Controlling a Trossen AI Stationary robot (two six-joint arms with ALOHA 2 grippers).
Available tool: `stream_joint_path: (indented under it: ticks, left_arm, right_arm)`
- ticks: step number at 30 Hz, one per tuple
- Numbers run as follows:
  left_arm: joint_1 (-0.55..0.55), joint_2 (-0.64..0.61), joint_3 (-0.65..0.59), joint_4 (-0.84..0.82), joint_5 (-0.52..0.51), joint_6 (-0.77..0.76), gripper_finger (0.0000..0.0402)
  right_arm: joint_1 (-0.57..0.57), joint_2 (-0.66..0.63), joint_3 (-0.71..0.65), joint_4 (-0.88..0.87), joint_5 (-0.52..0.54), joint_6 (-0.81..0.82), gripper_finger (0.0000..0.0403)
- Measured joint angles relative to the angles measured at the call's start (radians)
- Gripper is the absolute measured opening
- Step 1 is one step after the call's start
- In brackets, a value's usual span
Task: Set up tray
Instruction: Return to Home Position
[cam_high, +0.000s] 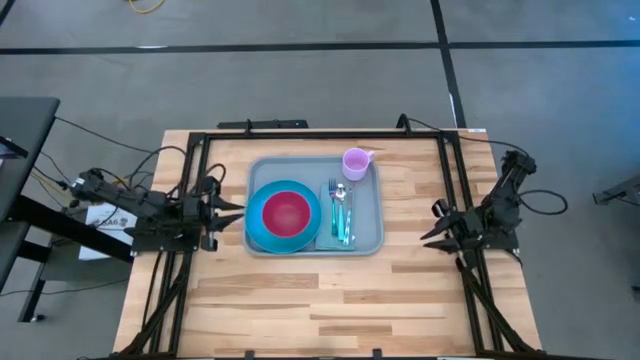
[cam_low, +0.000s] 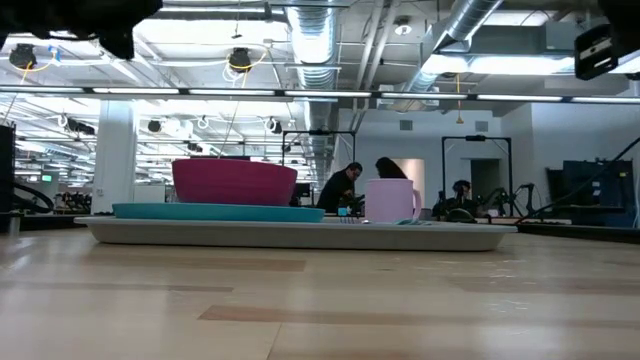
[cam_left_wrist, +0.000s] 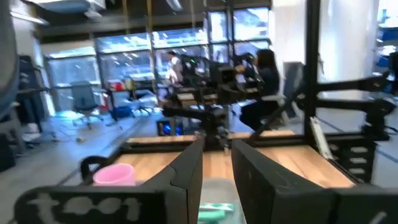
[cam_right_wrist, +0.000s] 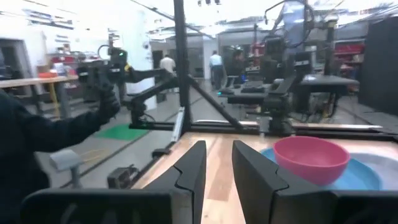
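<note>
The grey-blue tray (cam_high: 370, 235) lies flat at the table's middle, also low in the low view (cam_low: 300, 235). On it sit a round blue plate (cam_high: 258, 232) with a pink bowl (cam_high: 286, 212) in it, teal-handled cutlery (cam_high: 340, 215) on a pale napkin, and a lilac cup (cam_high: 356, 162) at the tray's far right corner. My left gripper (cam_high: 235, 208) hovers open just left of the tray, pointing at it. My right gripper (cam_high: 428, 226) hovers open to the tray's right, farther from it. Neither touches anything.
A dark frame (cam_high: 320, 134) runs along the table's far edge and down both sides by the arm bases. Bare wood (cam_high: 320, 300) stretches between the tray and the near edge. People sit at desks in the room beyond (cam_low: 345, 188).
</note>
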Motion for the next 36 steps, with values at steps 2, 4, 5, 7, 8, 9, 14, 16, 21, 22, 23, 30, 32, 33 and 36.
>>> stream_joint_path:
  ticks: [2,4,5,7,8,9,14,16,21,22,23,30,32,33,36]
  left_arm:
    - [0.010,-0.038,-0.021,0.009,-0.034,0.015,0.0077]
    - [0.026,-0.086,-0.034,0.009,-0.085,0.024,0.0077]
    - [0.036,-0.111,-0.042,0.013,-0.099,0.026,0.0077]
    - [0.061,-0.159,-0.063,0.013,-0.098,0.032,0.0077]
    - [0.074,-0.184,-0.076,0.012,-0.085,0.032,0.0077]
    - [0.088,-0.207,-0.091,0.010,-0.064,0.032,0.0077]
    - [0.144,-0.257,-0.194,0.014,0.012,-0.019,0.0077]
    - [0.163,-0.254,-0.203,-0.013,0.010,-0.054,0.0077]
    - [0.218,-0.248,-0.204,-0.046,0.039,-0.103,0.0077]
    - [0.227,-0.250,-0.204,-0.029,0.062,-0.102,0.0077]
    - [0.237,-0.249,-0.204,-0.026,0.076,-0.102,0.0077]
    - [0.263,-0.248,-0.204,-0.150,0.084,-0.156,0.0077]
    - [0.263,-0.245,-0.204,-0.165,0.087,-0.172,0.0077]
    - [0.263,-0.242,-0.204,-0.163,0.091,-0.177,0.0077]
    - [0.262,-0.239,-0.204,-0.166,0.094,-0.188,0.0077]
  right_arm:
    - [-0.003,-0.003,-0.002,0.002,0.017,-0.018,0.0072]
    - [-0.011,-0.003,-0.002,0.002,0.043,-0.038,0.0072]
    - [-0.016,-0.003,0.000,0.005,0.056,-0.051,0.0072]
    - [-0.028,-0.003,0.007,0.011,0.089,-0.070,0.0072]
    - [-0.036,-0.003,0.007,0.011,0.105,-0.077,0.0072]
    - [-0.044,-0.003,0.007,0.008,0.117,-0.081,0.0072]
    - [-0.086,-0.002,0.001,-0.027,0.117,-0.038,0.0072]
    - [-0.102,-0.002,-0.007,-0.026,0.086,-0.008,0.0072]
    - [-0.139,-0.002,-0.032,-0.020,0.005,-0.002,0.0072]
    - [-0.148,-0.002,-0.037,-0.019,0.012,-0.002,0.0072]
    - [-0.156,-0.002,-0.043,-0.019,0.013,-0.004,0.0072]
    - [-0.200,0.011,-0.079,-0.010,-0.014,0.024,0.0072]
    - [-0.201,0.017,-0.079,-0.011,-0.028,0.013,0.0072]
    - [-0.202,0.016,-0.079,-0.010,-0.035,0.009,0.0072]
    - [-0.201,0.016,-0.079,-0.011,-0.040,0.002,0.0072]
